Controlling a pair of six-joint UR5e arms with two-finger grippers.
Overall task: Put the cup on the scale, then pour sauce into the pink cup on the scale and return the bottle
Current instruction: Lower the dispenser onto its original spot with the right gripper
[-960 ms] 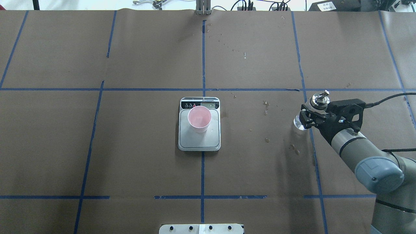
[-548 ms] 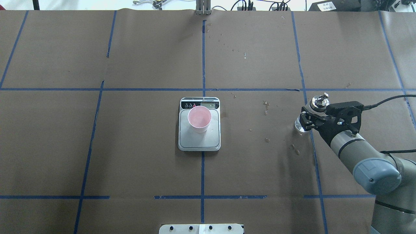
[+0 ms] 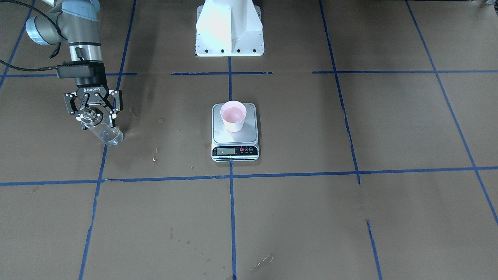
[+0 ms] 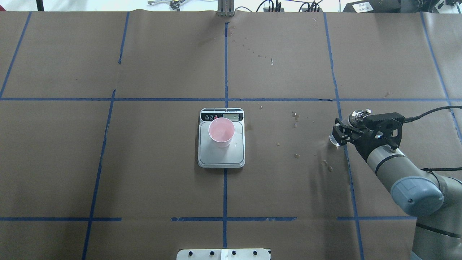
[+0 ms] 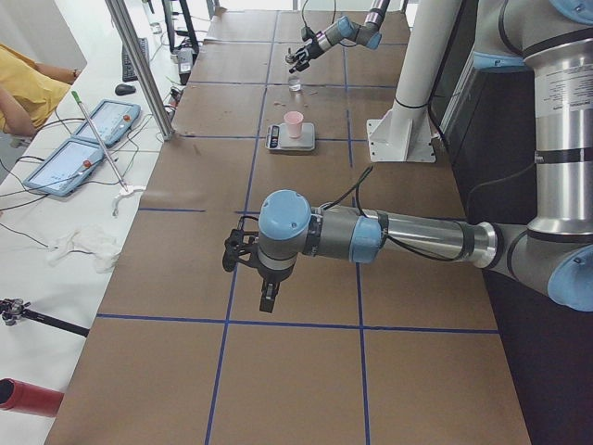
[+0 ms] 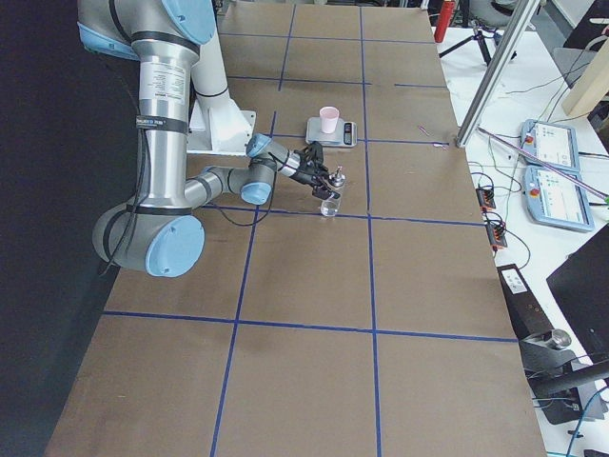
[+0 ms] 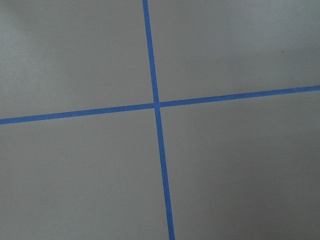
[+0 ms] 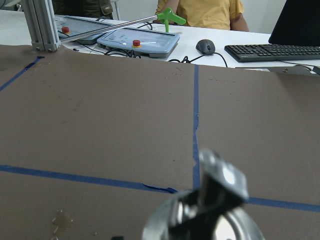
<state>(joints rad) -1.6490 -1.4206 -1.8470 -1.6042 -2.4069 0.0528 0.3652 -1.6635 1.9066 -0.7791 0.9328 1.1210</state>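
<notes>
The pink cup (image 4: 221,130) stands upright on the silver scale (image 4: 221,156) at the table's middle, also seen in the front view (image 3: 233,116) on the scale (image 3: 249,135). My right gripper (image 4: 347,130) is opening around the clear glass bottle (image 4: 334,140) at the right of the table, with the base low at the paper. In the front view the gripper (image 3: 94,115) is around the bottle (image 3: 108,135) just below its metal collar. The spout (image 8: 220,182) shows at the bottom of the right wrist view. I cannot make out the sauce level. My left gripper (image 5: 243,255) shows only in the left side view, far from the scale; it is open.
Wet spots (image 4: 295,119) mark the brown paper between scale and bottle. Blue tape lines (image 4: 225,99) grid the table. The robot's white base (image 3: 229,31) stands behind the scale. Operator tablets (image 8: 137,42) and a keyboard (image 8: 272,51) lie beyond the table's far edge.
My right gripper has come down with the bottle and drawn slightly back toward the robot. The bottle stands lower and closer to the paper. The cup and scale have not moved.
</notes>
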